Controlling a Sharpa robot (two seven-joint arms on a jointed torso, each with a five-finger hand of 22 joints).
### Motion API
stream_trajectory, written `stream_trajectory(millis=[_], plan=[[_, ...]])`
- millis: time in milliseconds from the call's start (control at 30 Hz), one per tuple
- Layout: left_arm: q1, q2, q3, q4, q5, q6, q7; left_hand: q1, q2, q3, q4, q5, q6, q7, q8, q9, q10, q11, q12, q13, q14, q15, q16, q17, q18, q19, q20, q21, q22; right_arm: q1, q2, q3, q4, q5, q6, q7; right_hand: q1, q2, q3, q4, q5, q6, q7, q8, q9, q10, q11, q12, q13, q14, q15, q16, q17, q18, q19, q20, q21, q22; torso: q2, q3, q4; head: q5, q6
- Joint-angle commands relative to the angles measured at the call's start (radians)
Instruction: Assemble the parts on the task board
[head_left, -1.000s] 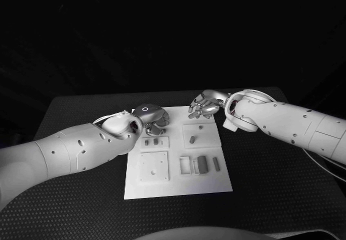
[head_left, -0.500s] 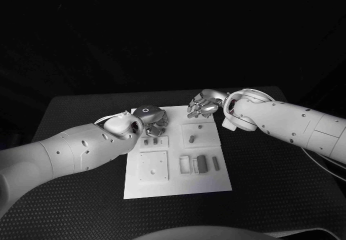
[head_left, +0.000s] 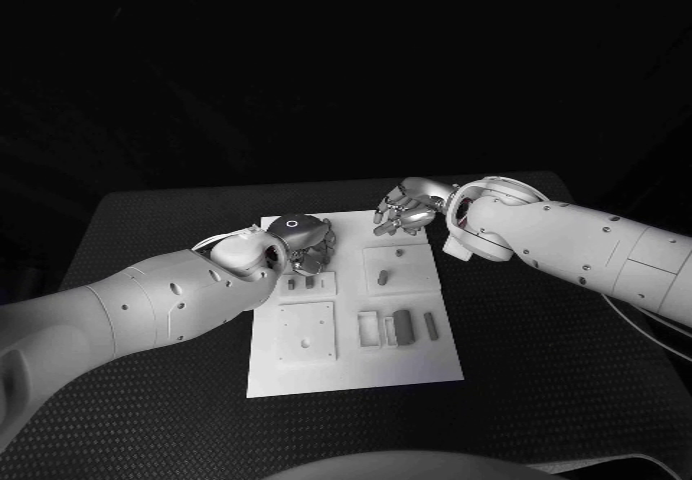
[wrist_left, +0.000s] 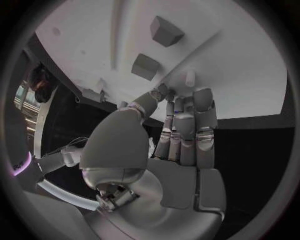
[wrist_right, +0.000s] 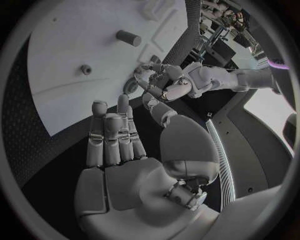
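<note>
The white task board (head_left: 411, 355) lies in the middle of the table. My left hand (head_left: 300, 243) hangs over its far left part, fingers pointing down at two small grey blocks (head_left: 304, 284). In the left wrist view those blocks (wrist_left: 147, 66) stand just past the fingertips (wrist_left: 203, 97), and the thumb bends in against the fingers; a small pale tip (wrist_left: 189, 78) shows there, and I cannot tell whether it is a held part. My right hand (head_left: 408, 212) hovers at the board's far right corner, fingers half curled, holding nothing. A grey peg (wrist_right: 128, 37) stands on the board on the near side of it.
Near me the board carries a square plate (head_left: 309, 335) on the left and white open trays and two rounded grey pieces (head_left: 395, 328) on the right. Black table (head_left: 548, 380) surrounds the board on all sides. My two hands are about a hand's width apart.
My left hand has crept a little nearer over the board, toward the two grey blocks. The right hand has stayed almost still.
</note>
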Motion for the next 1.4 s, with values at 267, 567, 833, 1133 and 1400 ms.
stream_trajectory(millis=[267,567,833,1133,1400], plan=[[-0.002,0.008,0.001,-0.017,-0.006,0.001,0.004,-0.003,0.019,0.007,0.002,0.006,0.009,0.005,0.006,-0.003,0.013,-0.002,-0.001,0.003,0.006,-0.002,0.005,0.001,0.107,-0.001,0.002,0.009,0.025,0.0,-0.001,0.0,0.003,0.0,0.001,0.009,-0.006,-0.003,0.0,0.001,0.004,0.008,0.017,-0.003,0.001,-0.005,0.005,0.007,0.001,-0.004,-0.003,-0.001,-0.001,0.013,0.001,-0.003,-0.002,0.017,-0.001,-0.0003,0.001,-0.004,-0.001],[-0.004,0.013,0.001,-0.023,-0.005,0.009,0.008,-0.008,0.026,0.009,0.006,0.007,0.014,0.007,0.008,-0.004,0.021,-0.002,-0.001,0.005,0.006,-0.002,0.006,0.001,0.106,-0.002,0.001,0.013,0.025,0.0,0.0,0.0,0.003,0.0,0.002,0.01,-0.006,-0.003,0.0,0.001,0.004,0.008,0.017,-0.003,0.001,-0.005,0.005,0.007,0.001,-0.004,-0.003,-0.001,-0.001,0.013,0.001,-0.003,-0.002,0.017,-0.001,-0.0005,0.0013,-0.005,-0.002],[-0.005,0.017,0.001,-0.021,-0.001,0.013,0.012,-0.012,0.027,0.01,0.007,0.006,0.018,0.008,0.01,-0.005,0.029,-0.003,-0.001,0.007,0.006,-0.003,0.007,0.002,0.106,-0.002,0.001,0.016,0.025,0.0,0.0,0.0,0.003,0.0,0.002,0.01,-0.006,-0.003,0.0,0.001,0.004,0.008,0.017,-0.003,0.001,-0.005,0.005,0.007,0.001,-0.004,-0.003,-0.001,-0.001,0.013,0.001,-0.003,-0.002,0.017,-0.001,-0.0002,0.0012,-0.006,-0.002],[-0.005,0.019,0.001,-0.021,-0.001,0.021,0.015,-0.018,0.032,0.011,0.008,0.006,0.029,0.009,0.016,-0.005,0.044,-0.004,0.001,0.011,0.006,-0.004,0.008,0.002,0.105,-0.004,0.0,0.021,0.024,0.0,0.0,0.0,0.003,0.0,0.002,0.01,-0.006,-0.003,0.0,0.001,0.004,0.009,0.017,-0.003,0.002,-0.005,0.005,0.007,0.001,-0.004,-0.003,-0.001,-0.001,0.013,0.001,-0.003,-0.002,0.017,-0.001,0.0001,0.0017,-0.008,-0.004],[-0.006,0.022,0.001,-0.021,-0.001,0.027,0.014,-0.021,0.04,0.014,0.008,0.007,0.044,0.007,0.023,-0.005,0.06,-0.007,0.003,0.015,0.006,-0.007,0.009,0.001,0.104,-0.006,-0.002,0.025,0.024,0.0,0.001,0.0,0.003,0.0,0.003,0.01,-0.006,-0.003,0.0,0.001,0.004,0.009,0.017,-0.003,0.002,-0.005,0.005,0.007,0.001,-0.004,-0.003,-0.001,-0.001,0.013,0.001,-0.003,-0.002,0.017,-0.001,-0.0003,0.0014,-0.008,-0.004]])
